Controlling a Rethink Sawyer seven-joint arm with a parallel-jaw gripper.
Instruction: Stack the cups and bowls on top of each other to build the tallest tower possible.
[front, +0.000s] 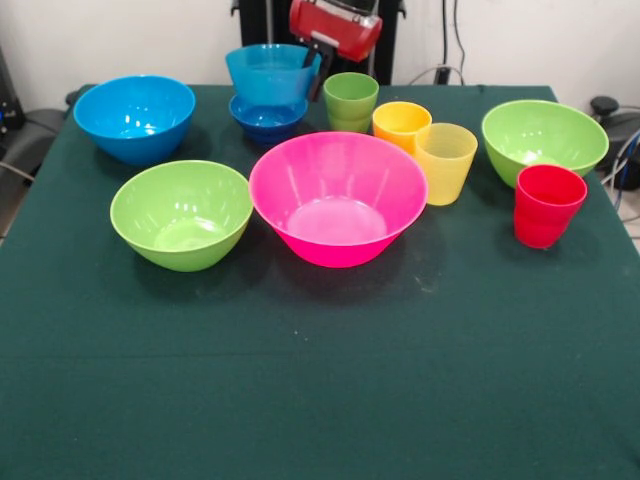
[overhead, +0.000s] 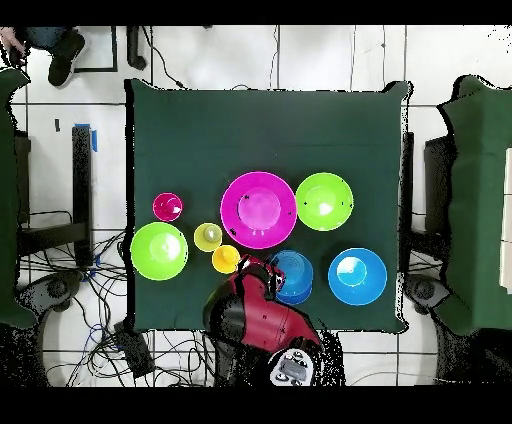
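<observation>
**Pincer moving at the blue bowls, everything else spread out**

Pincer (front: 312, 66) hangs at the right rim of the light blue bowl (front: 270, 72), one dark finger running down right against that rim. It's pinching the rim, though the red arm head (front: 336, 26) hides most of it.

That light blue bowl is held tilted above the small dark blue bowl (front: 266, 116), so there's no tower yet. Just right of it stands the green cup (front: 350, 100), then the orange cup (front: 400, 123) touching the pale yellow cup (front: 445, 161).

Big pink bowl (front: 337, 197) sits mid tabletop (front: 320, 380), with a lime bowl (front: 182, 213) to its left and the medium blue bowl (front: 134, 117) behind that. Another lime bowl (front: 543, 139) is far right, red cup (front: 547, 204) just in front of it.
</observation>
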